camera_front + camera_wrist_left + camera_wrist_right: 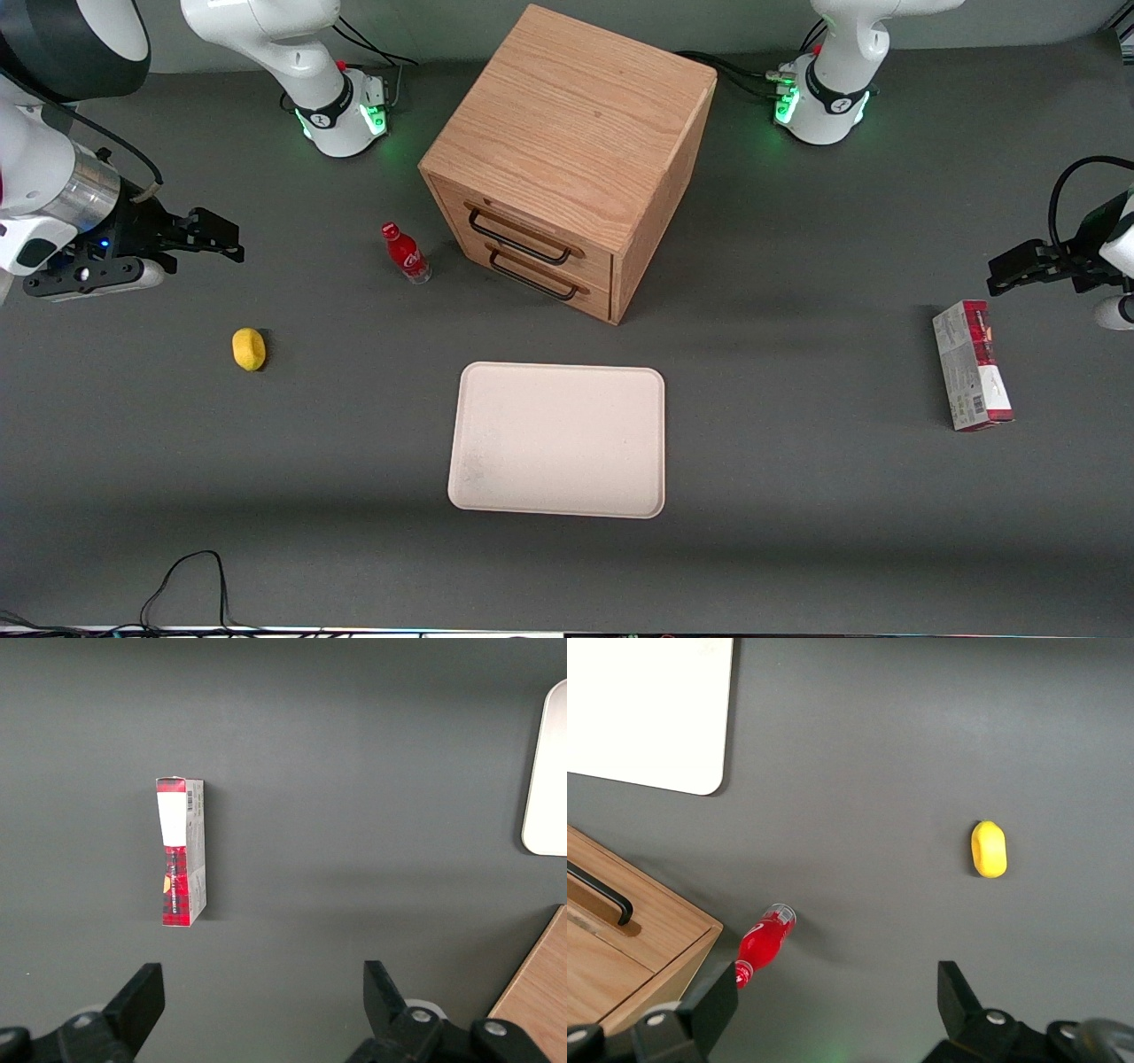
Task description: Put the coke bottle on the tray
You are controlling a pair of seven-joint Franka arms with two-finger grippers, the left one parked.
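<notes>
The wooden cabinet [567,159] stands mid-desk with the empty tray [556,439] lying nearer the front camera, ready to receive. The coke bottle [407,253] stands upright just beside the cabinet's drawers, toward the working arm's end. The gripper [208,237] hangs above the desk well apart from it, fingers [713,1008] spread and holding nothing, so the reach has yet to begin.

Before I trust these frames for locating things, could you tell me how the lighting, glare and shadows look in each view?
Front view: even light, soft shadows beside the drawer cabinet and carton; the gripper hangs open, clear of the coke bottle. Right wrist view: the tray is washed out to near white, while the lemon stays crisp. Left wrist view: dimmer, with no glare.
</notes>
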